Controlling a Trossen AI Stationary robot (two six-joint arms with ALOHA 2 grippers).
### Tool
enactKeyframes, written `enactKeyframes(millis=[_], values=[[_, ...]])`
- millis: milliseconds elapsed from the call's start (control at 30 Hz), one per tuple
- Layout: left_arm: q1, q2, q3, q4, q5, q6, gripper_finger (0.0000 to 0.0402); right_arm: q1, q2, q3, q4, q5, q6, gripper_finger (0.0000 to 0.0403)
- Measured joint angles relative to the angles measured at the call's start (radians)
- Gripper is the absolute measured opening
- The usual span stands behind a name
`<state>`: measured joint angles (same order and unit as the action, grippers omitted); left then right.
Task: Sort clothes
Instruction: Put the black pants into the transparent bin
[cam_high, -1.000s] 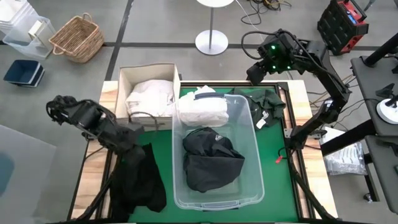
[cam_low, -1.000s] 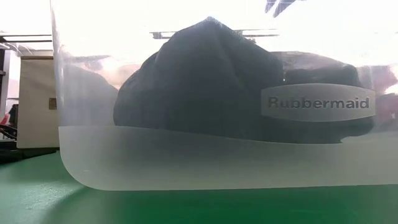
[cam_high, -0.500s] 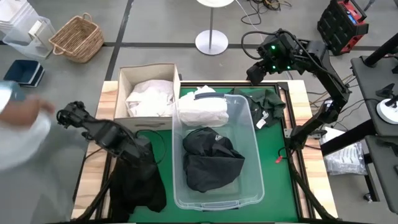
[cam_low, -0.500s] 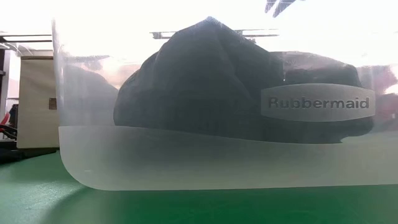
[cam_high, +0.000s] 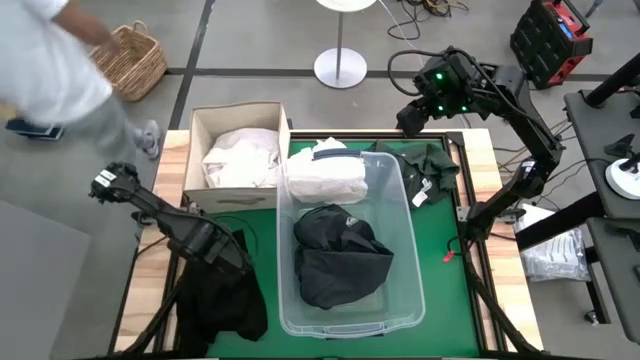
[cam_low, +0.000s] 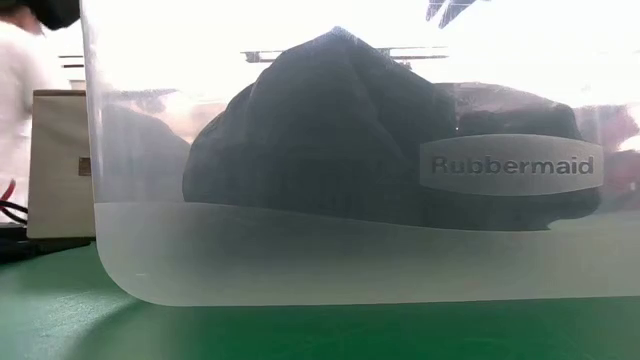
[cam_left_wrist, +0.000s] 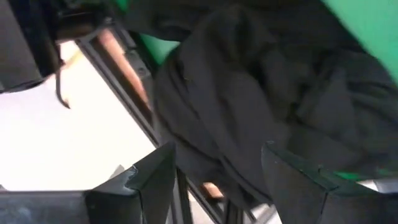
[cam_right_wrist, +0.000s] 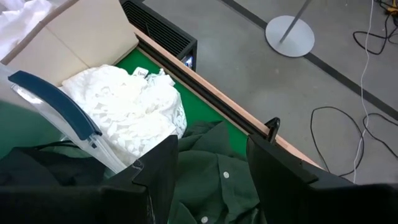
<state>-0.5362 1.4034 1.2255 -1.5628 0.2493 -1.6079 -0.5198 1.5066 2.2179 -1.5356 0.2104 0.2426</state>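
Note:
A black garment (cam_high: 222, 292) lies crumpled on the green mat at the near left. My left gripper (cam_high: 228, 252) hangs open just above it, pointing down; in the left wrist view its fingers (cam_left_wrist: 155, 180) stand on either side of the dark folds (cam_left_wrist: 249, 106). The clear tub (cam_high: 398, 190) holds another black garment (cam_high: 338, 255), and a white garment (cam_high: 325, 172) lies on the mat just beyond its far wall. A white garment (cam_high: 240, 155) fills the cardboard box (cam_high: 200, 120). A dark green garment (cam_right_wrist: 217, 180) lies at the far right, below my open right gripper (cam_right_wrist: 214, 149), which hangs high.
A person in white (cam_high: 55, 55) stands off the table's far left corner, also seen in the low view (cam_low: 20, 100). The tub wall (cam_low: 300, 250) fills the low view. A wicker basket (cam_high: 135, 60) and a lamp base (cam_high: 340, 68) sit on the floor beyond.
My left gripper has come down toward the black garment at the near left and tipped to point more steeply down, turning about its own line. A person has come in at the far left corner. My right arm has kept still.

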Motion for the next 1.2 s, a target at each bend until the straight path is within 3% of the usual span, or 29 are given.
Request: enactKeyframes(millis=[167,333,633,933,1067,1200], values=[[0.0,-0.05,-0.133,0.088,-0.003,-0.05,0.0213,0.0,0.0,0.0,0.0,0.0,0.004,0.0183],[0.0,-0.109,-0.264,0.275,-0.004,-0.107,0.0213,0.0,0.0,0.0,0.0,-0.001,0.007,0.0183],[0.0,-0.119,-0.447,0.35,-0.004,-0.185,0.0213,0.0,0.0,0.0,0.0,-0.004,0.01,0.0183],[0.0,-0.111,-0.617,0.678,-0.019,-0.189,0.0208,0.0,0.0,0.0,0.0,-0.005,0.011,0.0183],[0.0,-0.108,-0.637,0.694,-0.019,-0.177,0.0167,0.0,0.0,0.0,0.0,-0.005,0.009,0.0183],[0.0,-0.108,-0.637,0.687,-0.029,-0.123,0.0078,0.0,0.0,0.0,0.0,-0.008,0.008,0.0183]])
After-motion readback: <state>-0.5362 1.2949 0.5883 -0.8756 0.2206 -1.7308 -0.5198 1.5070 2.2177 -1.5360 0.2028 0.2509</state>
